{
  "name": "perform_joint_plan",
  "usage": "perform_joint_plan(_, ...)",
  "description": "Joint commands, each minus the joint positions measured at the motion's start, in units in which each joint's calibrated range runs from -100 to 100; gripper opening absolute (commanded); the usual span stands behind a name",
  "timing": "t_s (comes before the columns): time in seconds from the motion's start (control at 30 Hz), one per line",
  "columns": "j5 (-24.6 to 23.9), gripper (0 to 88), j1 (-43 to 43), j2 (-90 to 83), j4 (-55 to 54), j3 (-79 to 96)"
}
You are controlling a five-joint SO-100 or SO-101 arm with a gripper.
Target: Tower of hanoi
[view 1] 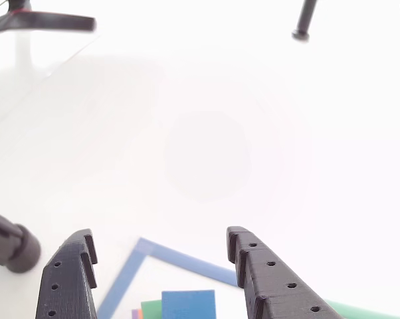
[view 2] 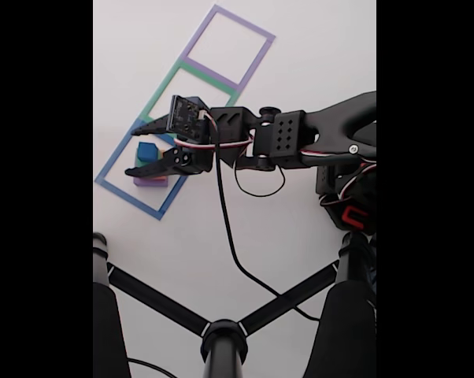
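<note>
White matte tabletop (view 2: 245, 236) fills both views, with flat tape outlines on it: blue tape square (view 2: 111, 169), green tape square (view 2: 162, 90), purple tape square (view 2: 249, 31) in a row. Small blue foam cube (view 1: 189, 303) sits on top of the stack inside the blue tape square, green foam block (view 1: 151, 309) under it, slivers of orange foam block (view 1: 139, 314) and purple foam block (view 1: 134, 313) at its edge; in the fixed view the purple base (view 2: 149, 181) shows below the blue cube (view 2: 147, 151). Black two-finger gripper (view 2: 132, 150) hangs over the stack, jaws spread wide, holding nothing. Risks: descending off-centre, a finger (view 1: 72, 279) could clip the blue cube and shove the stack out of the blue tape square; closing too low could grab the green block too, lifting two. Foam looks light, so it likely slides easily.
</note>
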Motion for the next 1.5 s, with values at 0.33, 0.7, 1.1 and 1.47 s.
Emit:
perform_joint_plan(0.33,0.0,0.1,3.1,-9.9,61.9,-42.3)
perform_joint_plan(0.7,0.0,0.0,4.1,-11.1,88.1,-65.2)
perform_joint_plan(1.1,0.0,0.1,9.6,-16.4,91.1,-61.0)
perform_joint_plan(1.47,-29.2,0.0,19.0,-21.9,83.0,-48.3)
